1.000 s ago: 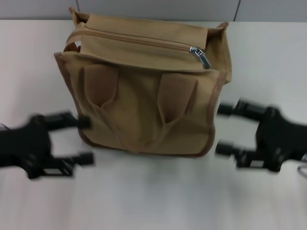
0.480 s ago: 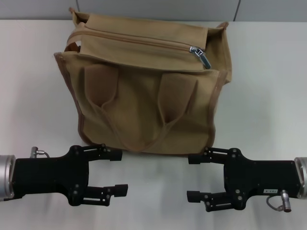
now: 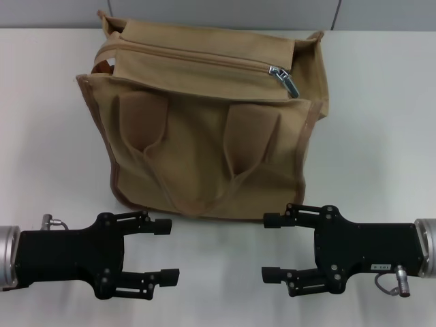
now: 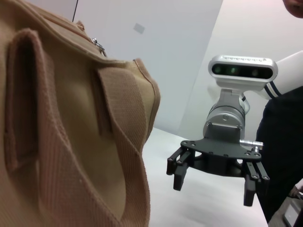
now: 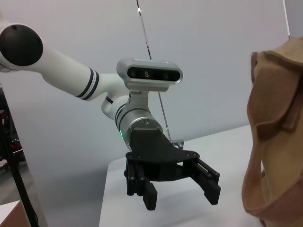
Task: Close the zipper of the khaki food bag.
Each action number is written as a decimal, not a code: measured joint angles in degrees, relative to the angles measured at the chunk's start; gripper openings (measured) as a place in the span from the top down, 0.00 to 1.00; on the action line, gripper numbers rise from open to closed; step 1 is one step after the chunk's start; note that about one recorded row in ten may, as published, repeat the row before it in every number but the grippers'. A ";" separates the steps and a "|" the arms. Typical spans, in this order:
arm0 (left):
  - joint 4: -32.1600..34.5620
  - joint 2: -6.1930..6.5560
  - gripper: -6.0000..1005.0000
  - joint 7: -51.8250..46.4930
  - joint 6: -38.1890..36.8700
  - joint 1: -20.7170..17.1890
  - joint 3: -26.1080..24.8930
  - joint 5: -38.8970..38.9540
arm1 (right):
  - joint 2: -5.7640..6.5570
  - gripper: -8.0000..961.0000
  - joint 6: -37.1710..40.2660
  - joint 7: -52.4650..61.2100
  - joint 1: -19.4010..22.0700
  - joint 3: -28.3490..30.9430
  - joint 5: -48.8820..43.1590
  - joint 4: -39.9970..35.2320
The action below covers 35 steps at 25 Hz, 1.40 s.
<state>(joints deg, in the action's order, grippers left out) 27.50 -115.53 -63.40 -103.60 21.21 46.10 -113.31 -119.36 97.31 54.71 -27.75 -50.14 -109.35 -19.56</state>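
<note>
The khaki food bag [image 3: 204, 136] stands upright at the back middle of the white table, its two handles hanging down its front. The zipper [image 3: 197, 58] runs across its top, with the silver pull tab [image 3: 285, 78] at the right end. My left gripper [image 3: 167, 251] is open, low on the table in front of the bag's left corner, fingers pointing right. My right gripper [image 3: 269, 246] is open in front of the bag's right corner, fingers pointing left. The two face each other, both clear of the bag. The bag also shows in the left wrist view [image 4: 71, 132] and the right wrist view [image 5: 277, 132].
The white table [image 3: 381, 122] lies bare on both sides of the bag. A grey wall runs along its far edge. The right gripper shows in the left wrist view [image 4: 215, 177], the left gripper in the right wrist view [image 5: 180, 191].
Both arms have swung down and inward from the bag's sides to the table's front, then settled. The bag and pull tab have not moved.
</note>
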 joint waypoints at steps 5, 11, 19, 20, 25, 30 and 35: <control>0.00 0.01 0.17 0.02 0.00 -0.03 0.09 -0.83 | -0.01 0.15 0.10 -0.02 -0.21 0.05 0.05 0.05; 0.00 -0.04 0.17 0.06 0.08 -0.03 0.06 -1.46 | -0.08 0.15 0.14 -0.01 -0.36 0.05 0.14 0.06; 0.00 -0.04 0.17 0.12 0.08 0.04 -0.20 -1.48 | -0.09 0.15 0.19 0.16 -0.39 0.05 0.14 -0.18; 0.00 -0.04 0.17 0.12 0.08 0.05 -0.22 -1.48 | -0.09 0.15 0.27 0.17 -0.39 0.05 0.15 -0.25; 0.00 -0.04 0.17 0.12 0.07 0.06 -0.22 -1.48 | -0.09 0.15 0.63 0.16 -0.38 0.05 0.63 -0.30; 0.00 -0.04 0.17 0.12 0.06 0.06 -0.23 -1.48 | -0.04 0.15 0.69 0.22 -0.78 0.05 0.64 -0.18; 0.00 -0.04 0.17 0.12 0.06 0.05 -0.23 -1.48 | -0.01 0.15 0.69 0.35 -0.83 0.05 0.64 -0.13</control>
<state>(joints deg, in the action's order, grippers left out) 27.51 -115.58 -63.28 -103.54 21.26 45.88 -114.79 -119.37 98.00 55.06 -28.58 -50.10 -108.71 -19.69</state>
